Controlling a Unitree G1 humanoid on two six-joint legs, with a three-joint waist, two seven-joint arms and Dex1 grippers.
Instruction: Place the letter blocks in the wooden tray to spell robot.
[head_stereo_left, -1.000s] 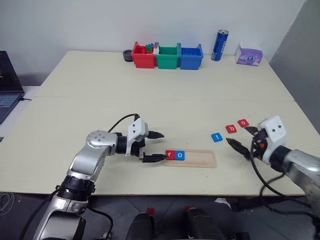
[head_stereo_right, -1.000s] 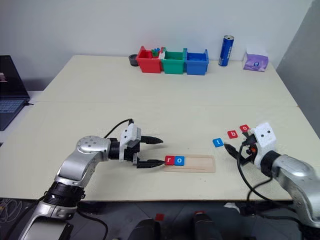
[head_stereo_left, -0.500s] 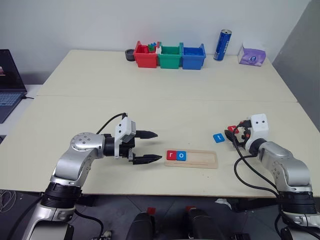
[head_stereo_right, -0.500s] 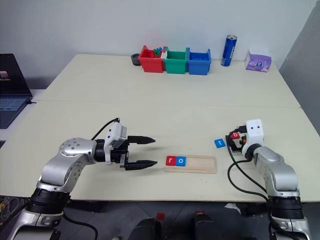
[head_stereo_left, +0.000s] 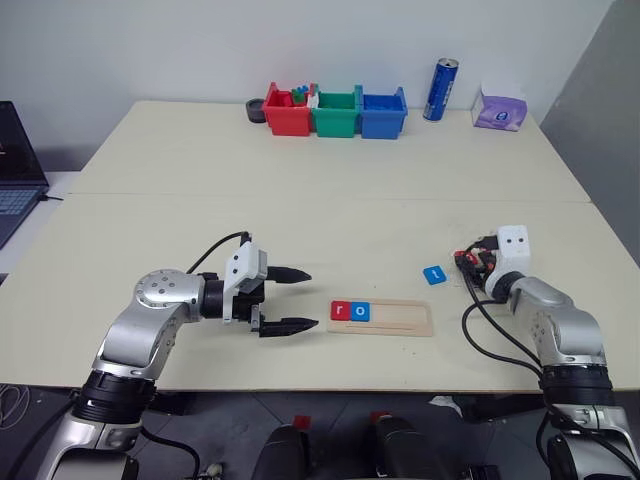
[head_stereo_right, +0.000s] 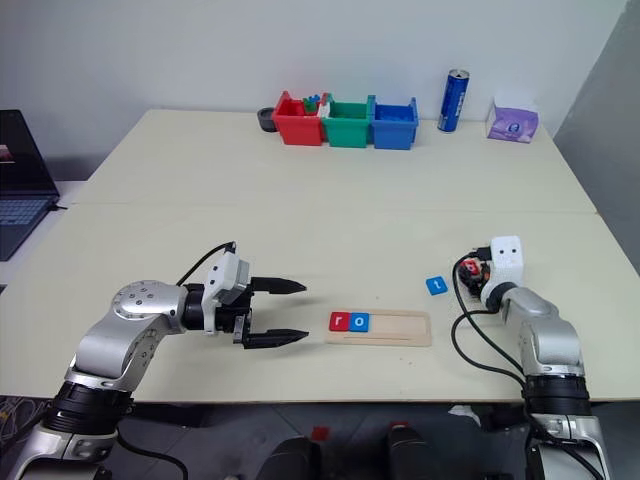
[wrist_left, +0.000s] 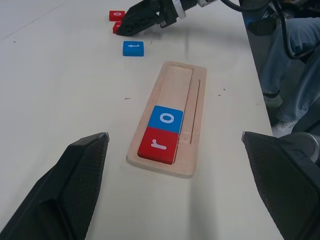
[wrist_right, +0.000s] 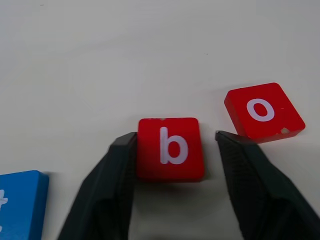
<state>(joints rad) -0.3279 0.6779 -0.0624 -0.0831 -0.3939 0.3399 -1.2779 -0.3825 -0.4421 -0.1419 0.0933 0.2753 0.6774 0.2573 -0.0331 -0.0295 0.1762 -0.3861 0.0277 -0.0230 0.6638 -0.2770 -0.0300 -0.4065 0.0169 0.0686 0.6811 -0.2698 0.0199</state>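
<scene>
Near the desk's (head_stereo_left: 300, 210) front edge the wooden tray (wrist_left: 182, 80) holds the red r (wrist_left: 158, 145) and blue o (wrist_left: 166, 119). By the right edge, our right gripper (wrist_right: 172, 150) brackets the red b tile (wrist_right: 170, 148), fingers half shut, the right one showing a slight gap; we squeeze squarely, avoiding the red o tile (wrist_right: 263, 112) and the blue t tile (wrist_right: 20, 202). Our left gripper (head_stereo_left: 287, 300) hangs wide open, empty.

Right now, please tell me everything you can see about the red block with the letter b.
The red b block is a small flat square tile with a white lowercase b, smooth and rounded at the corners. It lies flat on the pale table, between the right gripper's two black fingers, which close in on its sides; the left one looks to touch it. A red o block and a blue block lie apart from it.
</scene>
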